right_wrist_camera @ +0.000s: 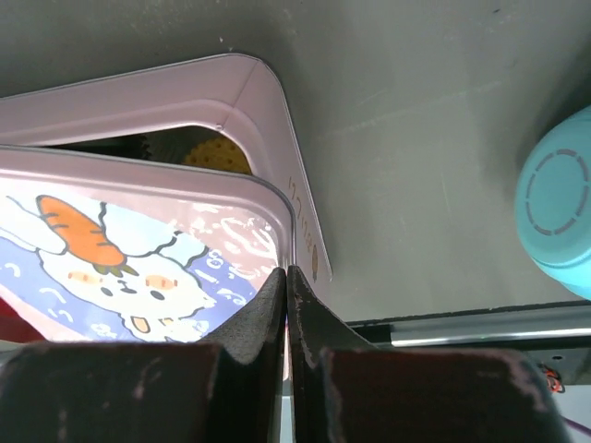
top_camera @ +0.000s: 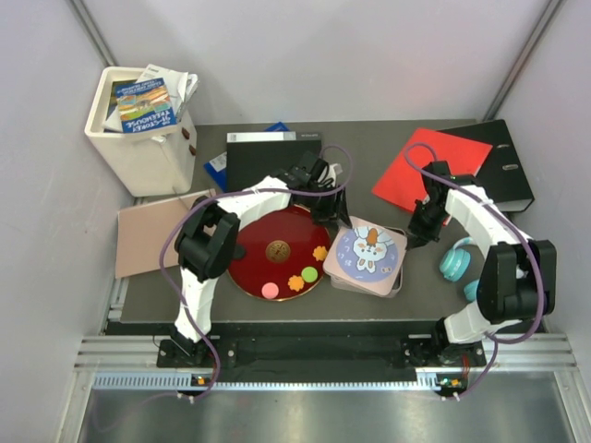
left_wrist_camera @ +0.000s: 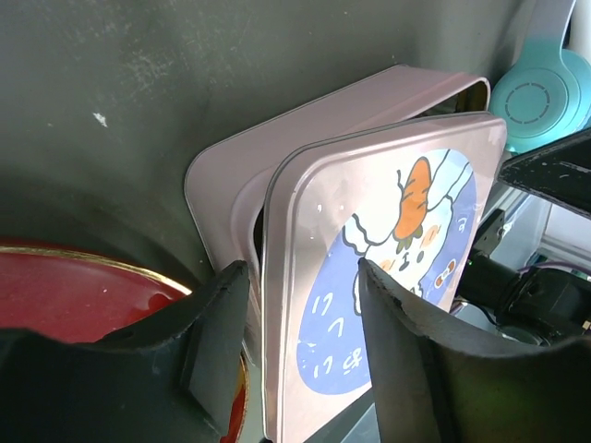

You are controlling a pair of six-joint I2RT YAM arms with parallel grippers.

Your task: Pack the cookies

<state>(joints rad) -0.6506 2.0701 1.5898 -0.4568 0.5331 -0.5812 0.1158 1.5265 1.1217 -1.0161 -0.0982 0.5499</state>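
Evidently packing is unfinished: the lid [top_camera: 367, 249] lies askew over the pink tin [right_wrist_camera: 277, 120], the left tool [left_wrist_camera: 300, 277] straddling its edge with jaws apart, the right tool [right_wrist_camera: 286, 277] pinched shut at its corner. Five cookies [top_camera: 295, 283] lie on the red plate [top_camera: 254, 242] left of the tin.

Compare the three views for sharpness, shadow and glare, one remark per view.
Top external: evenly lit and sharp, no harsh glare. Left wrist: left fingers dark and soft up close, tin lid crisp with small glints. Right wrist: right fingers dark and soft, the lid's rabbit print sharp.
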